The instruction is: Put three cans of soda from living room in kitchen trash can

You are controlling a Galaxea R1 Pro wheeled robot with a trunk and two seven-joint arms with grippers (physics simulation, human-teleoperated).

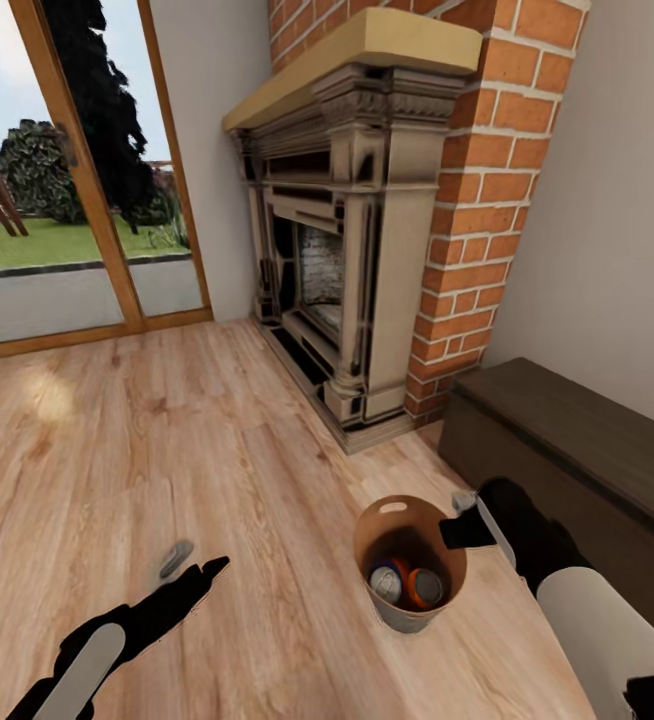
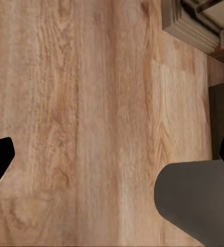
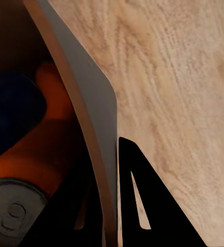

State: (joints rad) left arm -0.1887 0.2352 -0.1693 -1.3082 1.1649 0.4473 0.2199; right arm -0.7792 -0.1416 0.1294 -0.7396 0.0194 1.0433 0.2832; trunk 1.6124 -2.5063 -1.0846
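Wood floor (image 1: 217, 450) across the living room, brick fireplace (image 1: 367, 220) ahead, glass door (image 1: 77, 170) at left, dark bench (image 1: 577, 450) at right. No readable writing. Grey trash can (image 1: 410, 563) held off floor near bench, holding orange and blue soda cans (image 1: 407, 583). Right gripper (image 1: 464, 520) clamped on its rim. Left gripper (image 1: 192, 565) wide apart, holding nothing.

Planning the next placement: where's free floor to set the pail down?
Free: the wood floor between the glass doors and fireplace, ahead of the left hand. Crowded: right side, where the right hand is between the pail and dark bench.
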